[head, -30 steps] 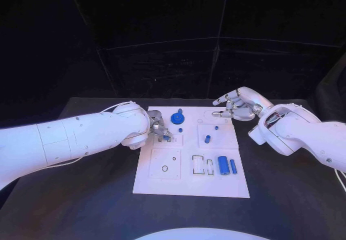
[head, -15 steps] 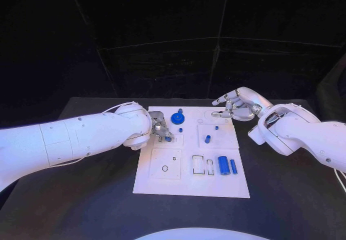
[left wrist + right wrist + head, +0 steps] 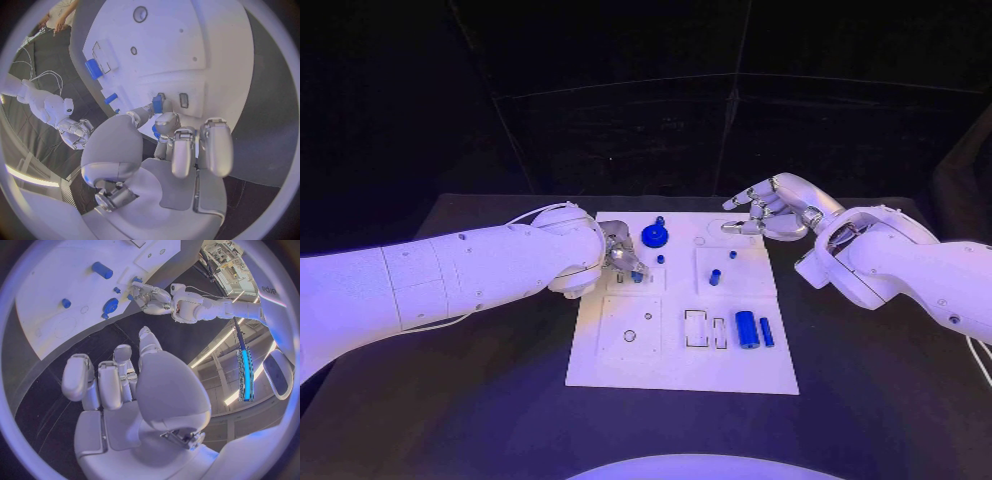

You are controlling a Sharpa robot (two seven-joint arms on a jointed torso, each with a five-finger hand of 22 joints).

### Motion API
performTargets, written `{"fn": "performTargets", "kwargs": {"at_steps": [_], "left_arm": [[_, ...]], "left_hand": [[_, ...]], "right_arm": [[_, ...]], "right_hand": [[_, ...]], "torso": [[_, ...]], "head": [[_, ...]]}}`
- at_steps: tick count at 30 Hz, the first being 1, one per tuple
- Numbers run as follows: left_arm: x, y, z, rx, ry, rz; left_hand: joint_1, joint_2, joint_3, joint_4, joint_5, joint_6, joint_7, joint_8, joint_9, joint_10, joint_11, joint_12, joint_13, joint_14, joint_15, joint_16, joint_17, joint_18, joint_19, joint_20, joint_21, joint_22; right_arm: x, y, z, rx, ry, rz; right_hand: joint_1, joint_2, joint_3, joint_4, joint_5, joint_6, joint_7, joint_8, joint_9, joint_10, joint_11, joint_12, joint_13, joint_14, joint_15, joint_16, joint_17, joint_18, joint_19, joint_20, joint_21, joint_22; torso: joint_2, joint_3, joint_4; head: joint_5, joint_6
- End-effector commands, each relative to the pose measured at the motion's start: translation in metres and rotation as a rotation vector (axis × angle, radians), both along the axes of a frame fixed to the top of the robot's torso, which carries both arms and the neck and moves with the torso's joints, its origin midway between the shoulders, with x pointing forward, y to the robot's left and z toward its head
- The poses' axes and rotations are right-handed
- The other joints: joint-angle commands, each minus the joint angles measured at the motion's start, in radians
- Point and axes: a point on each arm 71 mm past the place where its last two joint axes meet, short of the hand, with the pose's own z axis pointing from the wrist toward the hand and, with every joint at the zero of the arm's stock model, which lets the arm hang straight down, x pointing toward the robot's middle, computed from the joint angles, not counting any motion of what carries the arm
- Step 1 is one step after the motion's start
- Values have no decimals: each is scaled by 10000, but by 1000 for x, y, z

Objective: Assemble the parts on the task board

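Black table bears unlabelled task board; left hand pinches blue part, right hand spread.

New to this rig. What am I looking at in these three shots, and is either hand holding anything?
It is a two-armed robot at a black table, each arm ending in a silver hand. One picture looks down from its head; the other two come from fisheye cameras at the wrists, behind each hand. In the middle lies a white task board with small blue parts on it. The left hand pinches a small blue part at the board. The right hand hovers at the board's far corner, fingers apart, holding nothing.
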Motion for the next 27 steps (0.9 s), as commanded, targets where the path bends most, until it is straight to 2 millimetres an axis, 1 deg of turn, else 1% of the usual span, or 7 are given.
{"fn": "performTargets", "kwargs": {"at_steps": [1, 5, 7, 11, 18, 27], "left_arm": [[-1, -2, 0, 125, 85, -177], [-2, -1, -1, 299, 290, -258], [-2, -1, -2, 383, 380, -280], [-2, 1, -3, 507, 502, -299], [-2, 2, -3, 595, 501, -266], [-2, 1, -3, 594, 479, -280]], "left_hand": [[8, 85, 1100, -1085, -37, -15, -74, 44, 10, 98, -21, 33, -18, 1056, -78, 32, 2634, -75, 241, -55, 27, 116], [4, 60, 1077, -1096, -55, -26, -76, 44, 12, 88, -22, 17, -36, 1056, -79, 32, 2634, -74, 237, -57, 20, 109], [4, 57, 1073, -1097, -57, -27, -77, 44, 12, 86, -22, 14, -40, 1056, -79, 32, 2634, -74, 237, -57, 19, 107], [6, 45, 1061, -1106, -63, -31, -79, 46, 14, 83, -23, 12, -41, 1056, -79, 32, 2634, -76, 240, -58, 26, 119], [8, 32, 1049, -1115, -65, -33, -81, 47, 16, 73, -25, -6, -62, 1056, -80, 32, 2634, -74, 235, -59, 15, 105], [-13, 0, 993, -1114, -68, -23, -85, 63, 24, 63, -26, -25, -86, 1056, -81, 32, 2634, -74, 234, -61, 13, 108]], "right_arm": [[0, 1, 1, 24, -6, 130], [0, 2, 1, 14, 15, 145], [0, 2, 1, 11, 23, 151], [0, 1, 1, 3, 35, 156], [0, 1, 1, -1, 42, 164], [0, 2, 1, 4, 33, 171]], "right_hand": [[2, 76, -41, -1, -19, 64, -33, 69, 11, 4, -38, -4, -11, 368, -14, -23, -11, 139, -23, -49, -55, -16], [2, 76, -41, -1, -19, 64, -33, 69, 11, 4, -38, -4, -11, 368, -14, -23, -11, 139, -23, -49, -55, -16], [2, 76, -41, -1, -19, 64, -33, 69, 11, 4, -38, -4, -11, 368, -14, -23, -11, 139, -23, -49, -55, -16], [1, 78, -44, 0, -22, 64, -34, 70, 11, 5, -38, -3, -11, 368, -14, -24, -11, 139, -23, -49, -56, -17], [-3, 93, -74, 9, -48, 69, -35, 73, 11, 12, -40, 8, -14, 368, -15, -33, -18, 141, -25, -50, -63, -26], [-5, 94, -79, 11, -52, 69, -35, 74, 11, 7, -39, -1, -24, 367, -15, -39, -25, 143, -31, -50, -69, -36]], "torso": [[-3, -1, 10], [-10, -3, 10], [-11, 2, 12], [-6, -3, 11], [-2, -6, 5], [-1, 0, 4]], "head": [[-15, -31], [-17, -38], [-17, -43], [-20, -48], [-16, -53], [-13, -47]]}}
